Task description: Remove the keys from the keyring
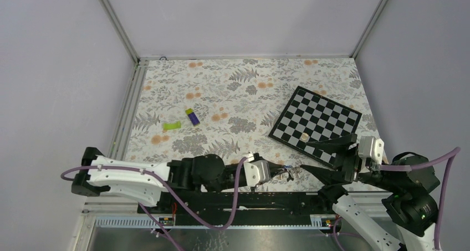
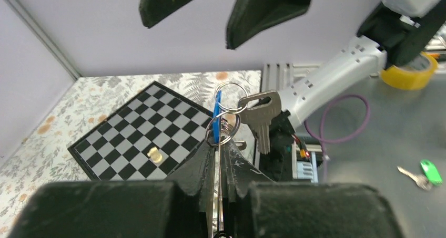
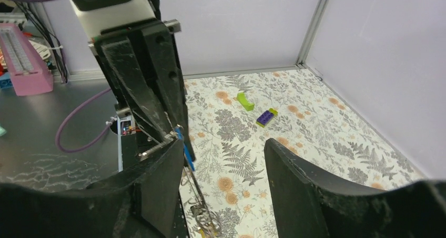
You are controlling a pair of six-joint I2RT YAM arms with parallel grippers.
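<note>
My left gripper [image 2: 221, 149] is shut on the keyring [image 2: 219, 179], a thin grey metal edge showing between its fingers. Past the fingertips hang small wire rings [image 2: 208, 135], a blue-headed key [image 2: 216, 107] and a plain silver key [image 2: 261, 120]. In the top view this bunch of keys [image 1: 288, 173] sits between the two grippers near the table's front edge. My right gripper [image 3: 221, 167] is open, its left finger [image 3: 152, 190] beside the blue head [image 3: 184, 148], with nothing between the jaws. More keys [image 3: 206, 220] dangle below.
A chessboard [image 1: 318, 117] with a small pale piece [image 1: 305, 136] lies right of centre. A purple block [image 1: 193, 117] and a green block [image 1: 172, 126] rest mid-left. Off the table are a yellow tape roll [image 2: 410, 72], a green-tagged key [image 2: 427, 172] and a pink box [image 3: 23, 59].
</note>
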